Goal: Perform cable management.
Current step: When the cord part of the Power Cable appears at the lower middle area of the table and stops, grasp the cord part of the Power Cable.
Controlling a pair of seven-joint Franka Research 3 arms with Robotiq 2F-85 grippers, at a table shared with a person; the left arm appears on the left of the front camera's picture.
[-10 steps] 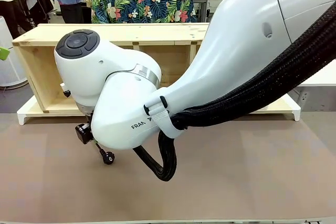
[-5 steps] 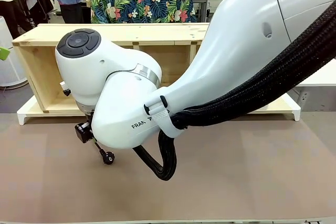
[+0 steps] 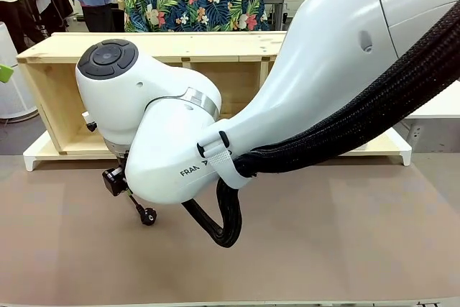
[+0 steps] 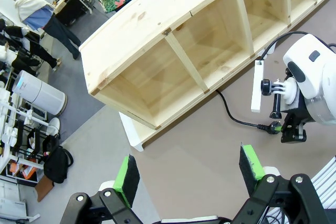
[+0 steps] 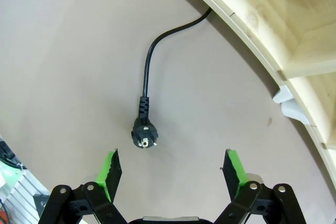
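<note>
A white robot arm (image 3: 302, 84) is blocking the front view, its lettering cut off at "FRAN". The thin black cable (image 5: 147, 72) is lying on the brown tabletop (image 5: 63, 51), vanishing at the pale wooden shelf (image 5: 273, 19); the right gripper (image 5: 172, 165) above it and the left gripper (image 4: 189, 169) are gaping wide, empty.

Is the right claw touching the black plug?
Apart. In the right wrist view, the right gripper is open, and bare table separates its pads from the plug.

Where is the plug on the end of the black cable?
In the right wrist view the plug lies on the brown table just ahead of the open right gripper; its cable runs back to the wooden shelf.
</note>
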